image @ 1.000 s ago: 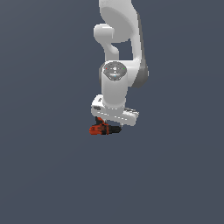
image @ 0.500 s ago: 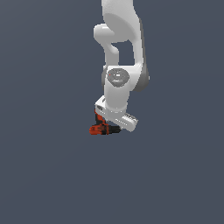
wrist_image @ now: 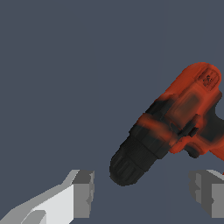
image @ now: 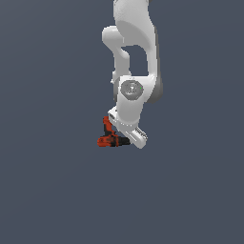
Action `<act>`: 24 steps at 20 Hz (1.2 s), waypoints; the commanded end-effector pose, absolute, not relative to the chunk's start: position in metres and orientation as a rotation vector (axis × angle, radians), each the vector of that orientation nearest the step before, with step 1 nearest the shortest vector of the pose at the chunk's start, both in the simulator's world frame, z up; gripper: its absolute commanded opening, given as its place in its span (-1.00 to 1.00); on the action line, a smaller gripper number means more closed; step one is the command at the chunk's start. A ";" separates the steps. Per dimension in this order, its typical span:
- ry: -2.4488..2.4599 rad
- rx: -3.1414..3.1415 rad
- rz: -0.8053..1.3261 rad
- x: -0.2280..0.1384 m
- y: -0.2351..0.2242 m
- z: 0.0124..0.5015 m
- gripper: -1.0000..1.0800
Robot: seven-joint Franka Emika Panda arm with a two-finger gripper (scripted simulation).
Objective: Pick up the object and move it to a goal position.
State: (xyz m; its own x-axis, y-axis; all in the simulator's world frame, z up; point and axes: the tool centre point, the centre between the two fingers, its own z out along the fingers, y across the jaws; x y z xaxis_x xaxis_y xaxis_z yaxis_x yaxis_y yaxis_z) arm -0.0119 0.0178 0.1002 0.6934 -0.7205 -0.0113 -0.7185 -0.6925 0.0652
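My fingers (wrist_image: pixel 142 194) were spread wide and gripped nothing. The small red-orange and black L-shaped power drill (wrist_image: pixel 175 120) lay on the dark grey surface (image: pixel 52 190) just beyond the fingertips, black chuck (wrist_image: pixel 127 164) pointing toward the gap, not touching either pad.

Smooth white arm (image: pixel 136 57) (grey disc joint), grey-padded white claw (wrist_image: pixel 142 197).

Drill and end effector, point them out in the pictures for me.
drill (wrist_image: pixel 175 118), wrist view, on its red-orange body.
drill (image: pixel 108 140), exterior view, on its red body.
end effector (wrist_image: pixel 144 194), wrist view, midway between its fingertips.
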 end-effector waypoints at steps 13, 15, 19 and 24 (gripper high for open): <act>-1.679 2.534 -0.034 -0.020 0.023 0.074 0.62; -1.738 2.487 -0.029 -0.021 0.023 0.071 0.62; -1.838 2.400 -0.017 -0.022 0.024 0.066 0.62; -1.926 2.318 -0.004 -0.024 0.025 0.061 0.62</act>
